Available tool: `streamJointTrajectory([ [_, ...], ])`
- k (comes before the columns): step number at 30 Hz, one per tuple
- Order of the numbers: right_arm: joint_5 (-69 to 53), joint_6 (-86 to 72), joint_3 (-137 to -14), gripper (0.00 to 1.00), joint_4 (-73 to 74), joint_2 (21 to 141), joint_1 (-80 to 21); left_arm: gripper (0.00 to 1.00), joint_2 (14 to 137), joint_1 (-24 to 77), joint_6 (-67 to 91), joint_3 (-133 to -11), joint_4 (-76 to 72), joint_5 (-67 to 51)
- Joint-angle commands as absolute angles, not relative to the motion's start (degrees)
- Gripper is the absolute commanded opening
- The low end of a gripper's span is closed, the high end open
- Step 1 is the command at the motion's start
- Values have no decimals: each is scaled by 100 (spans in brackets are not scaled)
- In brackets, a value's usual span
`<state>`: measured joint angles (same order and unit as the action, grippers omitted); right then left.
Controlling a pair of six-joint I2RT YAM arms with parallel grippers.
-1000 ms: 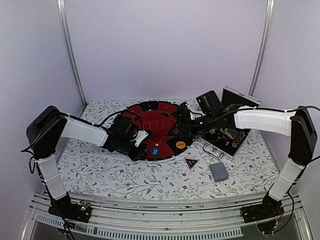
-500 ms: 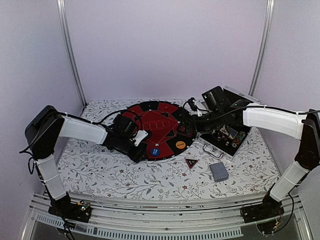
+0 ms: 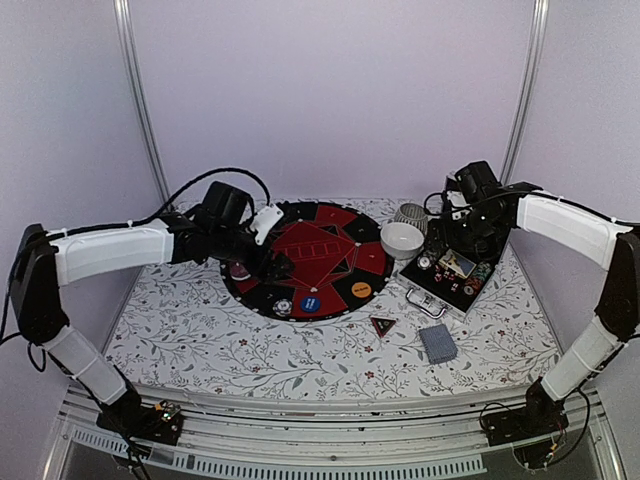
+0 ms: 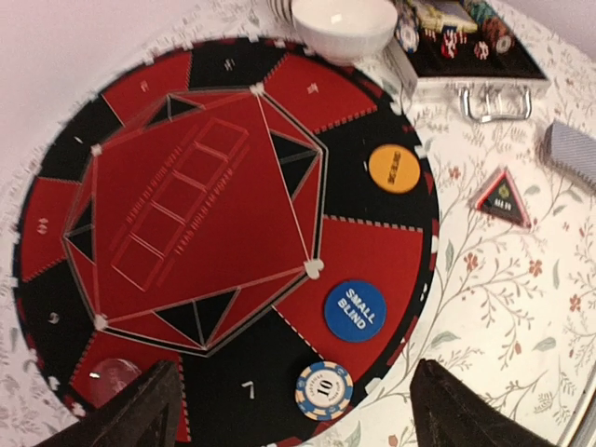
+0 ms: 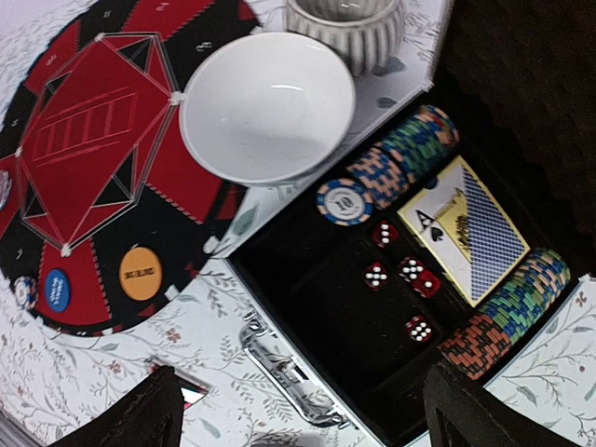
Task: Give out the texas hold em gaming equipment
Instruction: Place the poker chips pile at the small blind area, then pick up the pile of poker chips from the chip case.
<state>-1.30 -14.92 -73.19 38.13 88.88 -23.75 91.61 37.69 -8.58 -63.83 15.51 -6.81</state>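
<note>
On floral table [image 3: 200, 340]: round red-black mat [image 3: 330, 250] with one striped poker chip [image 4: 324, 390] at near rim, beside blue disc [image 4: 355, 310]; orange disc [image 4: 394, 169] further along. Off mat: triangular marker [image 4: 502, 197], card deck [image 3: 438, 343].

Left pincer [image 4: 293, 368]: released, hovers above chip, grips nothing. Right pincer [image 5: 298, 372]: released, hangs above open case [image 5: 307, 279] (chip stacks [image 5: 400, 154] packed tight, on edge).

Likely faults:
- Drags neighbouring chips out when pinching one.
- Clips white bowl [image 5: 267, 107] just beside case.
- Nudges lone chip off mat.

card deck [image 4: 572, 152] cut off at rt edge, case [image 4: 507, 67] top cropped
</note>
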Motion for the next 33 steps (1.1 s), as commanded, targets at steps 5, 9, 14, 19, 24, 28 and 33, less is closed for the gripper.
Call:
streamJointTrajectory([
  [5,205,-698,-8534,64,4594,10239,-2213,91,8006,3248,-804,-6145,1106,-191],
  [9,497,-244,-8952,56,4627,10809,-2206,92,7694,3075,-741,-5814,950,74],
  [14,792,227,-9238,54,4625,11436,-2158,93,7366,3045,-834,-5721,882,37],
  [19,1140,513,-9525,61,4481,11916,-2084,97,7149,3024,-899,-5520,676,-16],
  [24,1452,754,-9640,80,4329,12210,-2087,97,7212,3002,-952,-5503,674,-92],
  [28,1624,846,-9607,81,4145,12275,-2084,97,7308,2974,-983,-5535,727,-141],
  [33,1561,878,-9589,81,3922,12365,-2091,97,7259,2889,-985,-5510,701,-314],
])
